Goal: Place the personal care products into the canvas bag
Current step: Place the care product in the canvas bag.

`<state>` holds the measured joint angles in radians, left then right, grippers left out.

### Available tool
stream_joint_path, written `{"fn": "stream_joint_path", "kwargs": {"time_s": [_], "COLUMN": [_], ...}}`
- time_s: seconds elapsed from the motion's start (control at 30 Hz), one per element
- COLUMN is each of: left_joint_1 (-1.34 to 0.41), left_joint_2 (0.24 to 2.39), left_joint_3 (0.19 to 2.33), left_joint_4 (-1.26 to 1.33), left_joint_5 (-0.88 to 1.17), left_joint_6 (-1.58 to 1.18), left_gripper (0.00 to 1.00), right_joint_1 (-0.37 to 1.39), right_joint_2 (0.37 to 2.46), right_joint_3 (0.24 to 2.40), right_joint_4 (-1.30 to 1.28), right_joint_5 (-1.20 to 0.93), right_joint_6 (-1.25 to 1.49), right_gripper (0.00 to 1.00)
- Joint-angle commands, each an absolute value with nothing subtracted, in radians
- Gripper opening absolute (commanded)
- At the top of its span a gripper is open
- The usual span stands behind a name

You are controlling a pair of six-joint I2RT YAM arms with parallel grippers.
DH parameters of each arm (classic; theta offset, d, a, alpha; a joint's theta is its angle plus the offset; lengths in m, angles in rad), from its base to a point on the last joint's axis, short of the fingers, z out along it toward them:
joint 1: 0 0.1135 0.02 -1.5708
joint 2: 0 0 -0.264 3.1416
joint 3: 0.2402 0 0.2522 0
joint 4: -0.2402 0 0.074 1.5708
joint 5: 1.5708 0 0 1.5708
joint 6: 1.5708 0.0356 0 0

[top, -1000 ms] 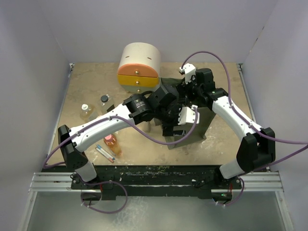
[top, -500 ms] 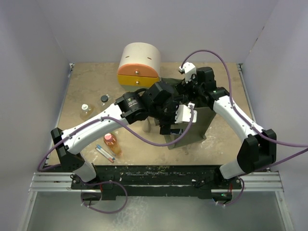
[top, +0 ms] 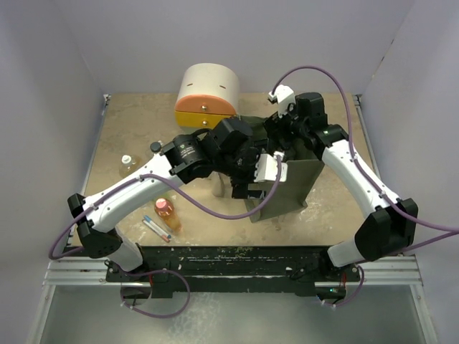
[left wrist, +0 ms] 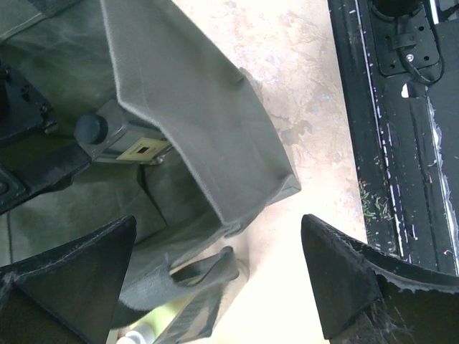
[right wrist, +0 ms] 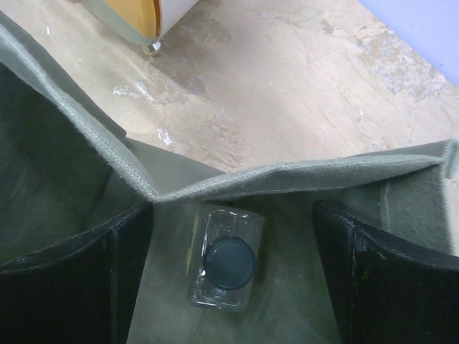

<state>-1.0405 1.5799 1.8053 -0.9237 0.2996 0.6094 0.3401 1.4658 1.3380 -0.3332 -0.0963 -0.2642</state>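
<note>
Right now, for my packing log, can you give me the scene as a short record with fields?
In bag: clear black-capped bottle, inside canvas bag
On table: orange bottle, slim grey bottle, green white-capped bottle, second black-capped bottle
Left gripper: open, at bag mouth
Right gripper: open, above the bagged bottle
Drawer unit: far edge of table

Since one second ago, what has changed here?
The left arm's elbow swung left; the left gripper stays open above the canvas bag. The right arm rose slightly. Nothing visibly grasped or released. The orange bottle and drawer unit stayed.
</note>
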Motion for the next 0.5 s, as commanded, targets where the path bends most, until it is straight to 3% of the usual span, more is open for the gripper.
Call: {"fn": "stream_joint_path", "kwargs": {"time_s": [0.0, 0.47], "left_joint_1": [-1.007, -0.812], "left_joint_2": [1.517, 1.417], "left_joint_3": [1.86, 1.855], "left_joint_4": [-0.931, -0.963], "left_joint_5": [0.328, 0.487], "left_joint_6": [0.626, 0.59], "left_gripper": [0.99, 0.99], "right_joint_1": [0.339, 0.339], "right_joint_2": [1.412, 1.32], "right_joint_3": [1.417, 1.579], "right_joint_4": [-0.362, -0.525], "right_joint_5": [-0.119, -0.273], "right_joint_6": [-0.281, -0.344], "right_gripper": [0.92, 0.91]}}
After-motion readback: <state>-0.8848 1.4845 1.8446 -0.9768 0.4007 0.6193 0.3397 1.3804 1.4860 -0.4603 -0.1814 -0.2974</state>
